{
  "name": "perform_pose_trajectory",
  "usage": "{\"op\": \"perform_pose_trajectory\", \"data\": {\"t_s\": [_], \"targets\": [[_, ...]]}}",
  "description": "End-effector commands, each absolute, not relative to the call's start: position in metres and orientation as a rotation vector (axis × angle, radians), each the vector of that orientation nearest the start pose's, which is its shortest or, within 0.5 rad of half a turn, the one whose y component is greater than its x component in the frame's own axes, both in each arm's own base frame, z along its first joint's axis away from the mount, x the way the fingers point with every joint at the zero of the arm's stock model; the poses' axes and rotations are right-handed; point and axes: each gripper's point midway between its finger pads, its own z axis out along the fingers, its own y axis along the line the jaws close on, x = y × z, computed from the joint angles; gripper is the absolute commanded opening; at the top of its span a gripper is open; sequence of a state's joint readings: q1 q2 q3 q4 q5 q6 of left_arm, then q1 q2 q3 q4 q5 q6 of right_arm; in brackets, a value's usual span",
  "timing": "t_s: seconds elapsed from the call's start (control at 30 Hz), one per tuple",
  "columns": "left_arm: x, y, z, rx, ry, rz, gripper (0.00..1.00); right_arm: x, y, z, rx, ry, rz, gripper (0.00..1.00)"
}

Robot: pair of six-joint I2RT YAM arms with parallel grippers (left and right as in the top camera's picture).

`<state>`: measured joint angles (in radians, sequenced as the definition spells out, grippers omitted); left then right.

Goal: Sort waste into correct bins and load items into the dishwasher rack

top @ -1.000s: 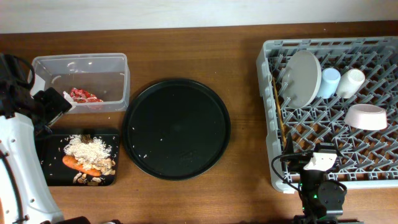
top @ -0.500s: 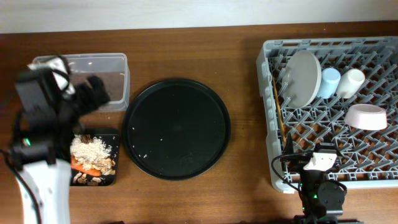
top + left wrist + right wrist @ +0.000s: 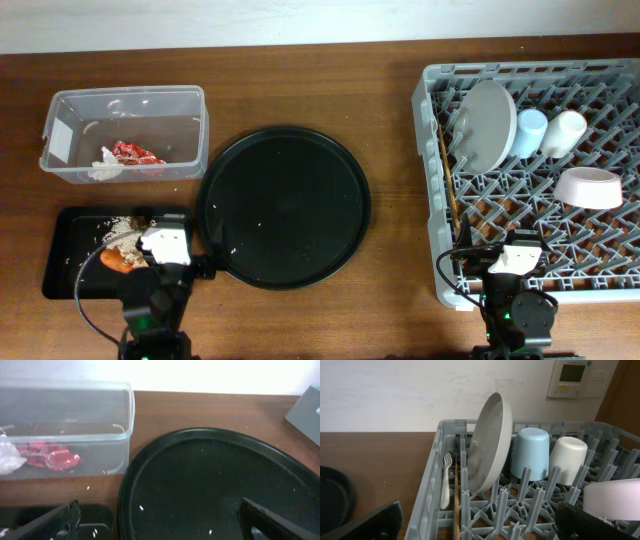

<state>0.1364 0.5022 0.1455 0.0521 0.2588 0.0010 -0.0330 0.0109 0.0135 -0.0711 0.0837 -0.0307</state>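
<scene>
On the left, the clear tub [image 3: 125, 92] holds the red wrapper [image 3: 133, 153] and white paper [image 3: 106, 168]. Just below it the black tray [image 3: 60, 270] carries rice [image 3: 125, 228] and carrot [image 3: 115, 262], with my left gripper [image 3: 157, 515] over its right end, jaws wide and empty. Stray grains [image 3: 232, 250] dot the round tray [image 3: 285, 205] (too small to pinch, I'd judge). The rack [image 3: 430, 180] has plate [image 3: 490, 125], blue cup [image 3: 530, 133], white cup [image 3: 565, 132], bowl [image 3: 588, 187], fork [image 3: 445, 480] and chopsticks [image 3: 455, 505]. My right gripper [image 3: 479, 512] sits at its near edge, wide and empty. I'd call sorting done: park both arms gently, clear of the rims.
</scene>
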Motion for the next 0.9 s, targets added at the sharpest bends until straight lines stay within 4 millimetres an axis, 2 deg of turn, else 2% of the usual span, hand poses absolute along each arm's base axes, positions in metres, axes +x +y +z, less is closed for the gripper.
{"op": "perform_pose_trajectory", "data": {"t_s": [0.0,0.1,0.17,0.3,0.43,0.87], "targets": [[0.262,-0.012,0.132,0.091,1.804,-0.144,0.99,0.245,-0.023,0.157,0.065,1.643,-0.12,0.99],[0.256,-0.015,0.133,0.105,1.754,-0.138,0.99,0.245,-0.023,0.157,0.065,1.643,-0.12,0.99],[0.255,-0.023,0.143,0.137,1.709,-0.143,0.99,0.245,-0.023,0.157,0.066,1.643,-0.121,0.99],[0.249,-0.018,0.137,0.103,1.734,-0.097,0.99,0.245,-0.023,0.157,0.066,1.643,-0.121,0.99],[0.245,-0.019,0.16,0.111,1.633,-0.09,0.99,0.245,-0.023,0.157,0.065,1.643,-0.12,0.99],[0.245,-0.019,0.16,0.11,1.63,-0.088,0.99,0.245,-0.023,0.157,0.065,1.643,-0.12,0.99]]}}
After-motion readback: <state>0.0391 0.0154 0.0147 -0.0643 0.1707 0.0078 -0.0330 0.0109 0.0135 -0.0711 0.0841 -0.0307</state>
